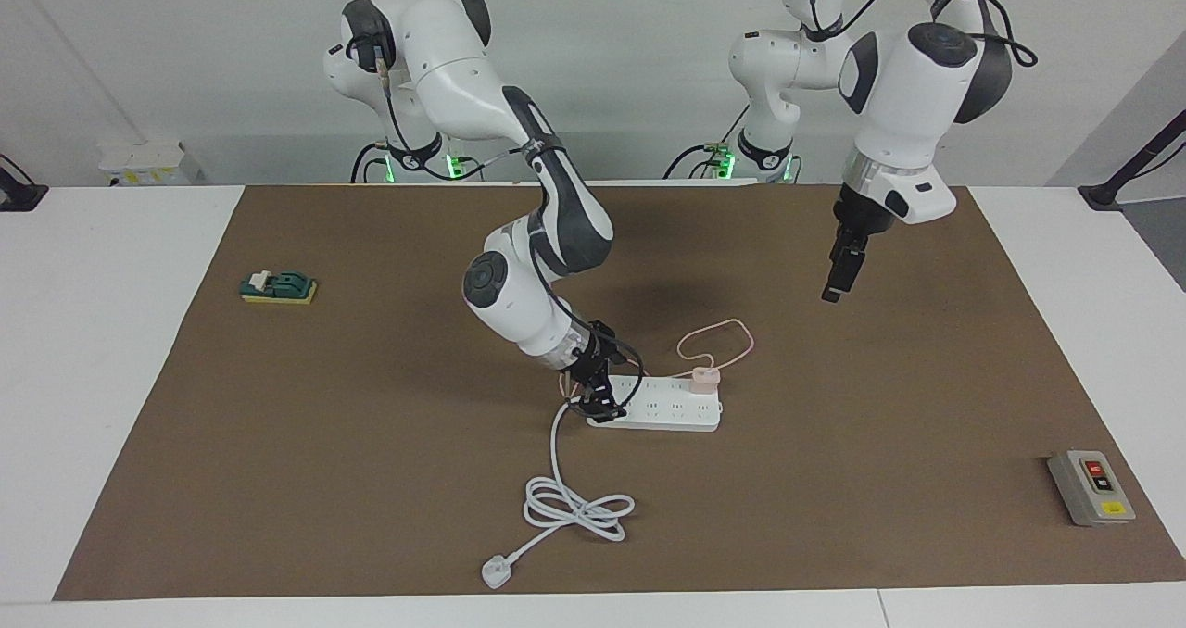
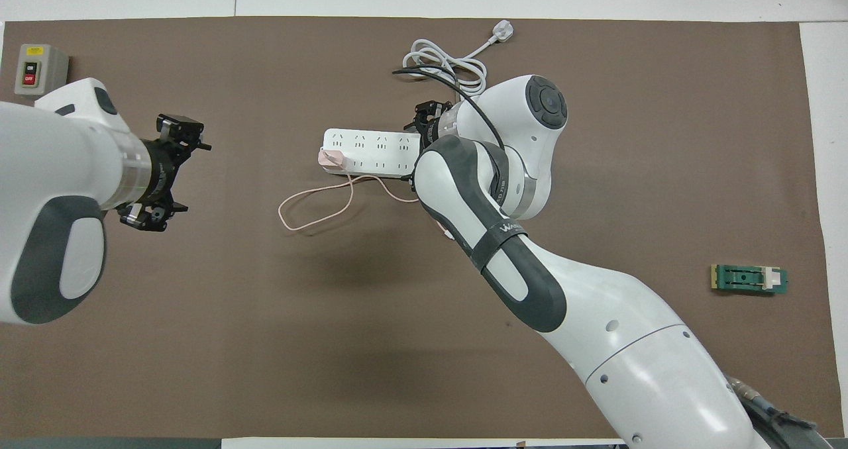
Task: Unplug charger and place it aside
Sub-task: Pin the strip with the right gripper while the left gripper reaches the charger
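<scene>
The charger is a small pale pink cube plugged into the white power strip at the strip's end toward the left arm. It also shows in the overhead view on the strip. Its thin pink cable loops on the mat beside the strip, nearer to the robots. My right gripper is down at the strip's cord end, touching it. My left gripper hangs open and empty in the air over bare mat, well apart from the charger.
The strip's thick white cord coils farther from the robots and ends in a white plug. A grey switch box lies at the left arm's end. A green and yellow block lies at the right arm's end.
</scene>
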Motion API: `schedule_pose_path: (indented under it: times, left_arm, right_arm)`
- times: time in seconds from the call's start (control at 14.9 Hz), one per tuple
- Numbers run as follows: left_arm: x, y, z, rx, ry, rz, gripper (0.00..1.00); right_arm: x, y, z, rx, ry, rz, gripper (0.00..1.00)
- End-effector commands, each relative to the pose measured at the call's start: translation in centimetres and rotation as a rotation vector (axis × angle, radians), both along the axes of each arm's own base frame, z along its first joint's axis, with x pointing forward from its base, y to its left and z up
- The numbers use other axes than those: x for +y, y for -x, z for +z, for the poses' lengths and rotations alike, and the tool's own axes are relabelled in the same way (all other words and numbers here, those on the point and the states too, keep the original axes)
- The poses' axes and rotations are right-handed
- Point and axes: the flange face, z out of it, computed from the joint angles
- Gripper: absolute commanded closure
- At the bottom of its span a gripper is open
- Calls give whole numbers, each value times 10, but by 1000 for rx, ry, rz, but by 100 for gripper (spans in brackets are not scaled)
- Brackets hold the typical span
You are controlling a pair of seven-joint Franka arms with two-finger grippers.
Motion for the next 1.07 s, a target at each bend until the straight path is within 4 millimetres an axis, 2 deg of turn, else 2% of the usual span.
schedule_pose_path:
  times: [0.0, 0.2, 0.27, 0.4, 0.67, 0.74, 0.8, 0.87, 1.0]
  left_arm:
    - [-42, -39, -21, 47, -1, 194, 0]
    - [-87, -56, -42, 81, 40, 314, 0]
    - [-92, -56, -43, 102, 65, 329, 0]
    - [-111, -59, -61, 168, 69, 348, 0]
    - [-120, -58, -66, 195, 84, 404, 0]
    - [-129, -58, -82, 225, 70, 399, 0]
    - [-141, -67, -96, 240, 57, 396, 0]
    - [-145, -78, -99, 231, 60, 396, 0]
    - [-145, -80, -102, 219, 53, 391, 0]
  right_arm:
    - [-4, 2, -10, -29, 4, 35, 0]
    - [-5, 4, -16, -33, 11, 31, 0]
    - [-3, 6, -17, -39, 13, 45, 0]
    - [-7, 6, -21, -57, 24, 47, 0]
    - [-10, 6, -23, -69, 27, 62, 0]
    - [-12, 5, -24, -72, 27, 61, 0]
    - [-14, 4, -23, -73, 27, 56, 0]
    - [-18, 1, -22, -73, 24, 48, 0]
    - [-19, 1, -22, -71, 15, 37, 0]
